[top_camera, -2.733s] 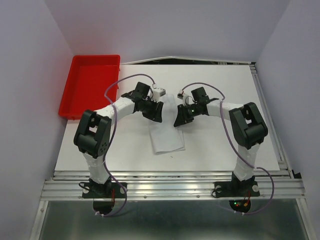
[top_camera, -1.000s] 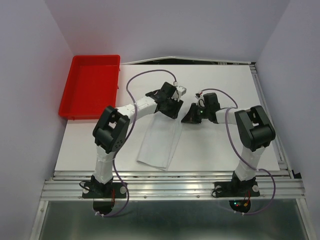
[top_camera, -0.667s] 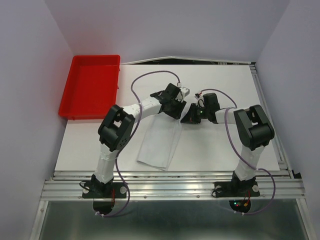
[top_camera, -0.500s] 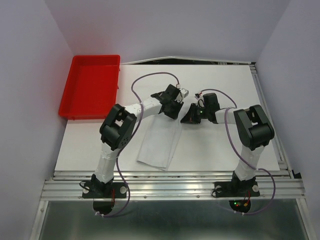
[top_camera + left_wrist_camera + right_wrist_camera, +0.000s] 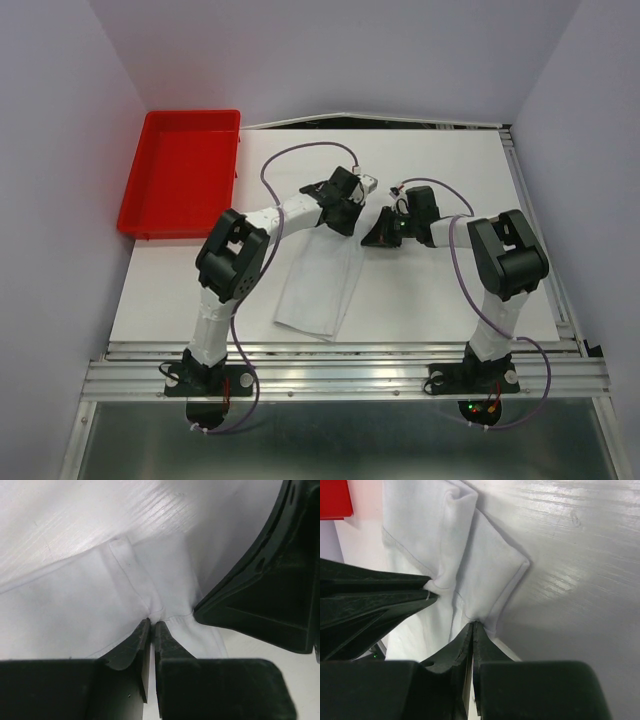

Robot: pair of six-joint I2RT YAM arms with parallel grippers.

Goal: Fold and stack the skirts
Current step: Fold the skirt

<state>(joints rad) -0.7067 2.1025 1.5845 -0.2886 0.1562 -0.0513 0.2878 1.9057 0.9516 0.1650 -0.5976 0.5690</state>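
Top external view has one skirt [image 5: 318, 285] lying flat on the white bench [image 5: 450, 180], to the right of the red tray [image 5: 180, 170] and nearer the arm bases than it; the cloth is a long, narrow trapezoid, and both arms meet at the end of it closest to the tray's near edge. The left tool [image 5: 345, 212] has its tips drawn together on a small pucker of that edge, the cloth gathering into the pinch in the left wrist view; the right tool [image 5: 384, 236], further from the tray, is likewise closed, its tips nipping the corner, with creases running toward them in the right wrist view. The two tools sit just beside each other.

The material is plain white cloth, matte and thin, with a stitched seam [image 5: 131, 577] running across it and a doubled, rolled edge at the corner; the bench under it is glossier, with a faint brushed grain. I judge the skirt very light and wholly limp; it should drape, sag between two holds and slide easily over the smooth bench; nothing about it looks fragile. Being thin, and white on white, it may give up only one layer to a pinch; hold is best taken at corners and seamed edges, where the cloth is thicker; two holds spread well apart along one edge would keep it from bunching when lifted.
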